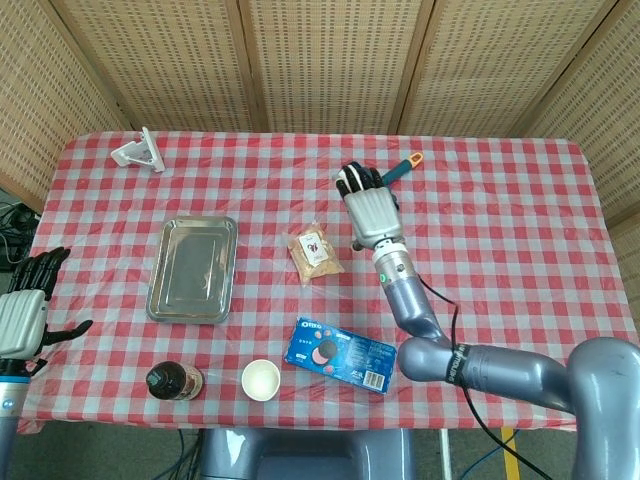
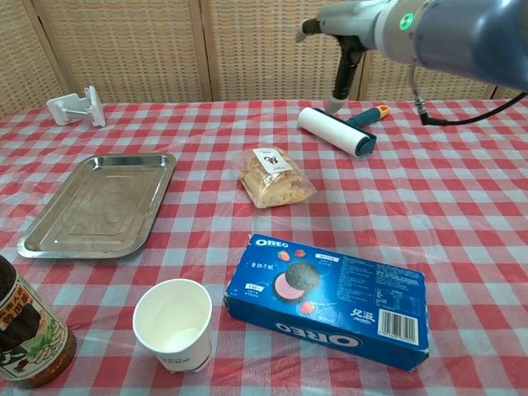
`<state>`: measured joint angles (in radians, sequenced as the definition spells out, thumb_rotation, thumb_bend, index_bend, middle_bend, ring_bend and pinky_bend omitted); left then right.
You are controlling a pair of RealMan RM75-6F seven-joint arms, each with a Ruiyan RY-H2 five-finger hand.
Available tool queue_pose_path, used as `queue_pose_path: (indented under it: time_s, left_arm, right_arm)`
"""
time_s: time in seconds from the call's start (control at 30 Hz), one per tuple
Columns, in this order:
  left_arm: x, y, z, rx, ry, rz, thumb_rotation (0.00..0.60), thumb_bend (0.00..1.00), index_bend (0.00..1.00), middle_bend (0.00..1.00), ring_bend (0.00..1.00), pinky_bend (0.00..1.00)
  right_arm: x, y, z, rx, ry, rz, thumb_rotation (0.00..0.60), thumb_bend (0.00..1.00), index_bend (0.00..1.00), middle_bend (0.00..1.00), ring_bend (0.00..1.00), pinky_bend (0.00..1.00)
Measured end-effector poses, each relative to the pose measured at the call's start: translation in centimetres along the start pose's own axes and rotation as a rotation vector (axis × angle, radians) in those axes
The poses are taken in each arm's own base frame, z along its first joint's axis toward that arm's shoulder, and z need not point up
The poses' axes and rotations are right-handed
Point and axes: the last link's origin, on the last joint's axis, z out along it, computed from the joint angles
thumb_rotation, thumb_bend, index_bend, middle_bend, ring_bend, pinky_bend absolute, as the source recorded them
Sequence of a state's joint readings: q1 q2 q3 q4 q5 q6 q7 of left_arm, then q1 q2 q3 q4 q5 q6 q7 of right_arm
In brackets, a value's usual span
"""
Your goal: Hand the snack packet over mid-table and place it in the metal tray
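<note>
We saw the snack packet (image 1: 315, 254) lying flat at mid-frame on the checked cloth, right of the metal tray (image 1: 193, 268) and apart from it. Our right hand (image 1: 371, 211) hovered upper right of the packet, fingers spread, holding nothing. Our left hand (image 1: 24, 313) hung at the left edge, fingers apart and empty.

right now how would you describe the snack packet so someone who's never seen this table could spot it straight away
On the red checked tablecloth, find the metal tray and look right, toward mid-table. The snack packet lies flat there, apart from the open right hand. It is a small clear bag of tan pieces with a white label, unlike the blue Oreo box nearer the front edge.
</note>
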<state>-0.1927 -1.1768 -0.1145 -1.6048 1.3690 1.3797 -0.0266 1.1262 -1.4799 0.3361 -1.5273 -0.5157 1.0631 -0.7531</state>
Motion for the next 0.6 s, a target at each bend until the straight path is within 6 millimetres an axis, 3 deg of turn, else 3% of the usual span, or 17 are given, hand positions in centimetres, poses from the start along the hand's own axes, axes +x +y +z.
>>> queue_pose_path:
  time_s: [0.2,0.43,0.6]
  left_arm:
    - [-0.3,0.2,0.0,-0.001,-0.009,0.011,0.600,0.01,0.00,0.00,0.00,0.00]
    - [-0.7,0.7,0.0,-0.019,-0.023,0.021,0.600,0.01,0.00,0.00,0.00,0.00]
    - [-1.1,1.0,-0.1,-0.028,-0.034,0.023,0.600,0.01,0.00,0.00,0.00,0.00]
  right_arm:
    - [0.4,5.3,-3.4,-0.057,0.078,-0.023,0.600,0.08,0.01,0.00,0.00,0.00]
    - [-1.0,11.7,-9.4,-0.107,0.151,-0.007,0.600,0.08,0.00,0.00,0.00,0.00]
    - [-2.3,15.2,-13.5,-0.153,0.195,0.033,0.600,0.08,0.00,0.00,0.00,0.00]
